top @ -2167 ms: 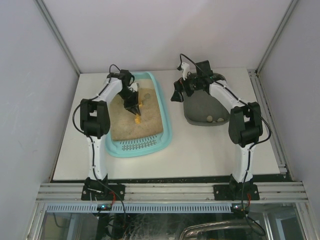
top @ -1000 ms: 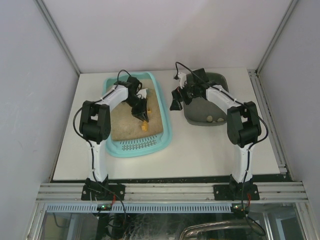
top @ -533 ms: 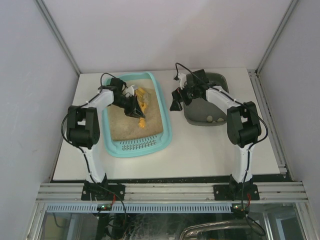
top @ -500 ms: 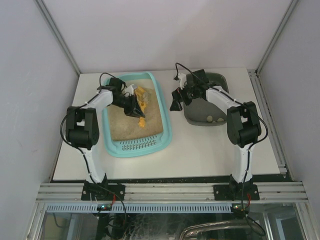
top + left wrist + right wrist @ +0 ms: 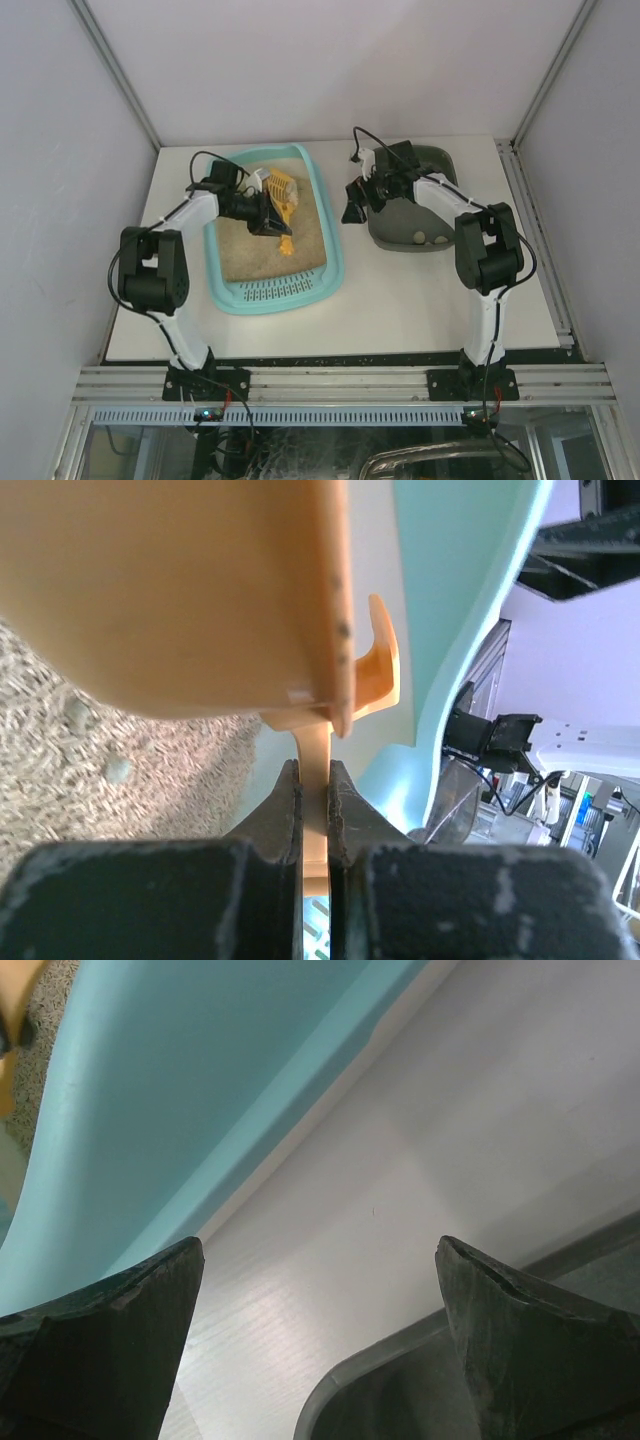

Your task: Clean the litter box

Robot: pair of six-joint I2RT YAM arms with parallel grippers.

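Since a second ago the left arm's elbow has swung outward, and the orange scoop [image 5: 281,187] now sits nearer the far end of the litter box [image 5: 336,262]. Directly over the box's litter [image 5: 60,770], the left gripper [image 5: 313,770] is clamped on the scoop's thin handle. Beside the box's right rim, the right gripper [image 5: 320,1246] hangs with jaws apart, the grey tray [image 5: 395,222] just beyond. From the left wrist, the scoop's underside hides its load.

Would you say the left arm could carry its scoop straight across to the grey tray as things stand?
Probably not: the right gripper hangs open over the gap between litter box and grey tray, blocking the scoop.
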